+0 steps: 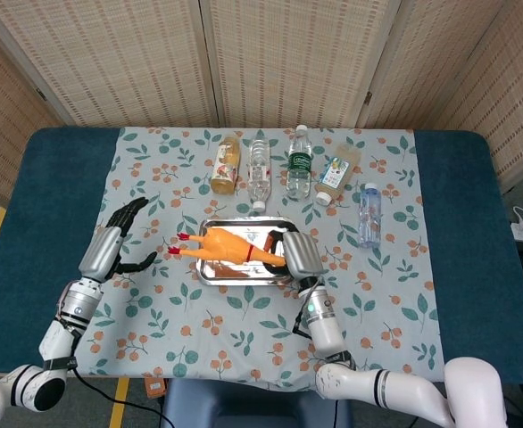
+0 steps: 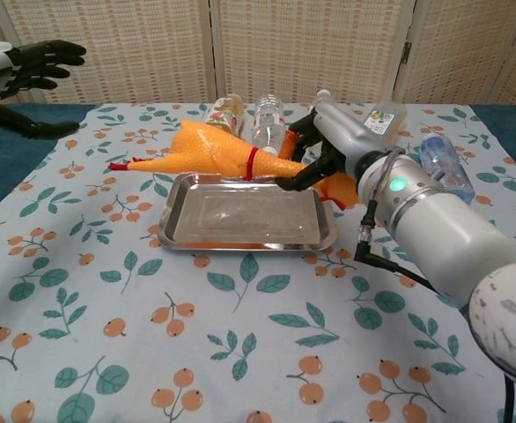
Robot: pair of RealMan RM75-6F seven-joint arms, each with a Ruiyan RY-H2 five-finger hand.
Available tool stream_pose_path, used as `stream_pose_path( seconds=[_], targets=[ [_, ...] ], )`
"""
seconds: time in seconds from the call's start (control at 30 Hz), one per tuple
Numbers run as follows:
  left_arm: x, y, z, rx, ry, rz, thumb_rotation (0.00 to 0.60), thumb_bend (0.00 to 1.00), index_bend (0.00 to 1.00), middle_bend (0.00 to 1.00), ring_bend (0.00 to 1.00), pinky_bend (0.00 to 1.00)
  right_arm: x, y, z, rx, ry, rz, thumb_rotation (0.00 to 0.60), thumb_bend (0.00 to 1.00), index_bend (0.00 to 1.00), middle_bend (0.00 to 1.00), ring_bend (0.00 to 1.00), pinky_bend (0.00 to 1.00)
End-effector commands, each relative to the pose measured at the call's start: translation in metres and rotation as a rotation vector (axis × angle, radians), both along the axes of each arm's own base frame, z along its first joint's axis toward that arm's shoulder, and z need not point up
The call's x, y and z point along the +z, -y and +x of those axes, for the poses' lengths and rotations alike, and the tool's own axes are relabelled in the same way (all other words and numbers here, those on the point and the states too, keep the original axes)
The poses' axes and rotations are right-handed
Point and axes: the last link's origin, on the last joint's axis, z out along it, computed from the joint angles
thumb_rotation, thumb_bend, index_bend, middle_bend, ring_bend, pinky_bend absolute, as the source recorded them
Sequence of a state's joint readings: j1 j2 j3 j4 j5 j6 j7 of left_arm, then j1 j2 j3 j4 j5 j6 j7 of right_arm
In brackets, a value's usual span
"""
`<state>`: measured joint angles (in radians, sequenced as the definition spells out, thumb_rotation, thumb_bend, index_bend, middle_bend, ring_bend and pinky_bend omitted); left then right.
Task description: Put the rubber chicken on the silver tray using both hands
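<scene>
The orange rubber chicken (image 1: 226, 245) (image 2: 214, 152) is held in the air above the silver tray (image 1: 215, 273) (image 2: 240, 231), its red feet sticking out past the tray's left edge. My right hand (image 1: 299, 254) (image 2: 328, 141) grips the chicken's neck at the tray's right end, fingers curled around it. My left hand (image 1: 119, 239) (image 2: 25, 70) is off to the left of the tray, away from the chicken, with fingers spread and nothing in it.
Behind the tray lie several bottles: a juice bottle (image 1: 227, 164), two water bottles (image 1: 259, 169) (image 1: 298, 162), a tea bottle (image 1: 335, 175), and a small bottle (image 1: 369, 215) to the right. The flowered cloth (image 1: 244, 339) covers the blue table.
</scene>
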<state>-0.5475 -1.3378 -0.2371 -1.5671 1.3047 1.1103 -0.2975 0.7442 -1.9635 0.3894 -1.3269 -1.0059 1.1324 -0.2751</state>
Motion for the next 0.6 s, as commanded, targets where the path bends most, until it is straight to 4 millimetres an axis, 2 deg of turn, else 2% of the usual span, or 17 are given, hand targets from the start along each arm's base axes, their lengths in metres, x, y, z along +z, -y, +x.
stream_pose_path(
  seconds=[0.03,0.17,0.23,0.33,0.4,0.47,0.53,0.6],
  targets=[
    [0.001,0.002,-0.003,-0.005,-0.012,-0.005,0.6,0.32,0.0,0.0,0.0,0.03,-0.015,0.008,0.001,0.025,-0.068,0.009,0.6,0.29,0.89,0.6,0.61,0.82],
    [0.001,0.005,-0.005,-0.015,-0.009,-0.018,0.6,0.32,0.0,0.0,0.0,0.03,-0.027,0.015,-0.004,0.046,-0.168,0.002,0.6,0.28,0.88,0.6,0.59,0.81],
    [0.0,0.006,-0.004,-0.019,-0.011,-0.029,0.6,0.33,0.0,0.0,0.0,0.03,-0.031,0.016,-0.006,0.06,-0.196,0.011,0.6,0.28,0.83,0.58,0.56,0.78],
    [-0.001,0.008,-0.002,-0.025,-0.019,-0.054,0.6,0.34,0.0,0.0,0.0,0.02,-0.034,0.014,-0.009,0.093,-0.204,0.053,0.6,0.27,0.5,0.35,0.43,0.63],
    [-0.002,0.01,-0.001,-0.029,-0.03,-0.064,0.6,0.34,0.0,0.0,0.0,0.03,-0.033,0.014,-0.01,0.104,-0.2,0.064,0.6,0.27,0.26,0.18,0.26,0.48],
    [-0.001,0.012,0.0,-0.032,-0.034,-0.069,0.6,0.34,0.0,0.0,0.0,0.03,-0.031,0.014,-0.011,0.106,-0.201,0.074,0.6,0.27,0.11,0.08,0.14,0.38],
    [0.0,0.013,0.002,-0.033,-0.036,-0.075,0.6,0.34,0.0,0.0,0.0,0.03,-0.027,0.016,-0.012,0.114,-0.222,0.069,0.6,0.23,0.01,0.02,0.06,0.31],
    [0.001,0.015,0.003,-0.03,-0.034,-0.084,0.6,0.34,0.0,0.0,0.0,0.02,-0.02,0.017,-0.013,0.122,-0.249,0.044,0.6,0.2,0.0,0.0,0.02,0.27]
  ],
)
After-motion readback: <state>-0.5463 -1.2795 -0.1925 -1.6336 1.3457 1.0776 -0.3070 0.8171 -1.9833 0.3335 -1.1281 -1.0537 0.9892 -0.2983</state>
